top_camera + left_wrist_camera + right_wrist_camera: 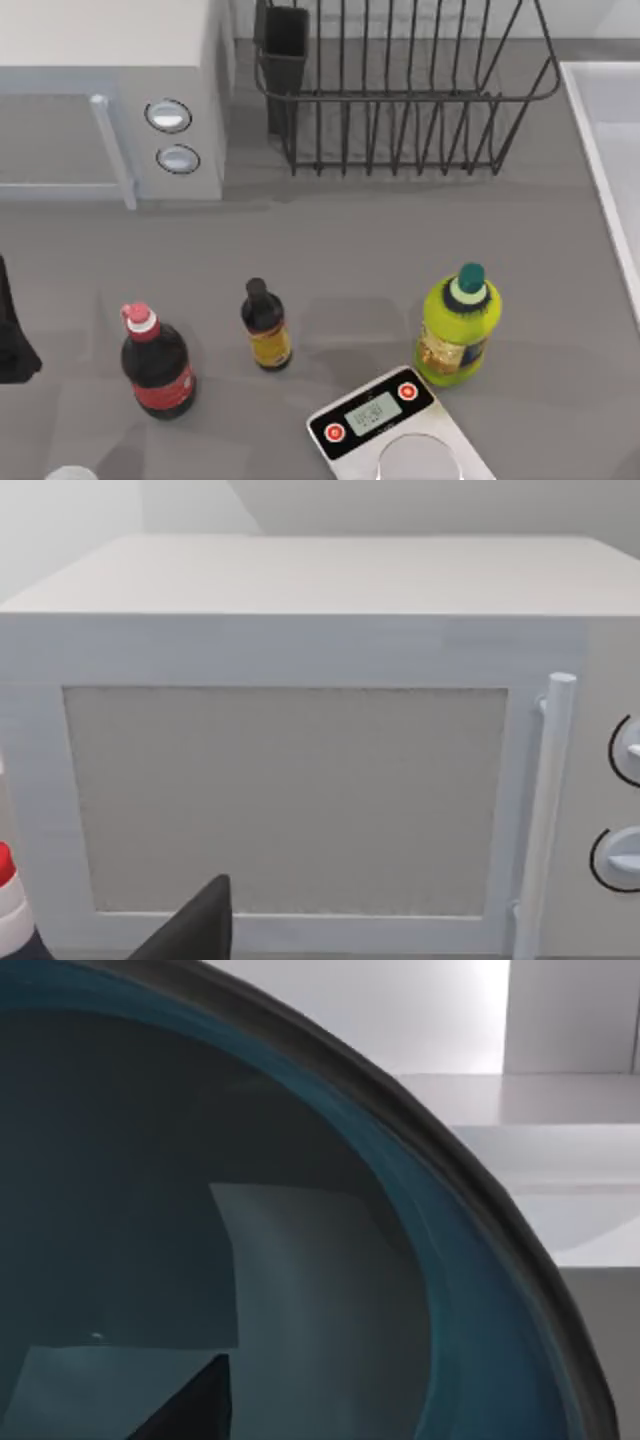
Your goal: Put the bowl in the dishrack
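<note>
Close before the right gripper (pixel 185 1400), the blue bowl (pixel 300 1260); whether clamped on its rim, cannot tell. Best kept level and carried high toward the dishrack (pixel 400 100) at the bench (pixel 400 250) back, lowering between the upright bars, well off the utensil cup (pixel 283 60). Tall bottles: green bottle (pixel 458 325), small brown bottle (pixel 265 325). Open room above. Left gripper (pixel 195 925) parked facing the microwave (pixel 300 730), fingers unclear.

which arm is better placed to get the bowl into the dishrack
Right, likely: its wrist view looks straight into the blue bowl at close range. The left arm sits at the table's left edge, facing the microwave, away from the dishrack.
</note>
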Robot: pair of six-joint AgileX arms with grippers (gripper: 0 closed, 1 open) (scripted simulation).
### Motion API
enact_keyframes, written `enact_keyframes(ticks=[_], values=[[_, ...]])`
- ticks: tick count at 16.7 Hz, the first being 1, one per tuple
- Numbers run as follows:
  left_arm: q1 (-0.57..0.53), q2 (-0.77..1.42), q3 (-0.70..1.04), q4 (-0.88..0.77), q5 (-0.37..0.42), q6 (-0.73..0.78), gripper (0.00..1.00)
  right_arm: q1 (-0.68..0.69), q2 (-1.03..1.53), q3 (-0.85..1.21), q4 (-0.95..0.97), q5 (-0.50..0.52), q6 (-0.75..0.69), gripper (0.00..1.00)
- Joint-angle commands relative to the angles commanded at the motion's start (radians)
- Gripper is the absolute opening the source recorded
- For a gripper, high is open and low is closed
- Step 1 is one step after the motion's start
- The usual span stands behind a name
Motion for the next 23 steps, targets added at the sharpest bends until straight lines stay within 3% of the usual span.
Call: enact_keyframes(ticks=[3, 16, 23], values=[[0.0, 0.0, 0.0, 0.0, 0.0, 0.0, 1.0, 0.0, 0.0, 0.0, 0.0, 0.0, 0.0, 1.0], [0.0, 0.0, 0.0, 0.0, 0.0, 0.0, 1.0, 0.0, 0.0, 0.0, 0.0, 0.0, 0.0, 0.02], [0.0, 0.0, 0.0, 0.0, 0.0, 0.0, 1.0, 0.0, 0.0, 0.0, 0.0, 0.0, 0.0, 0.0]])
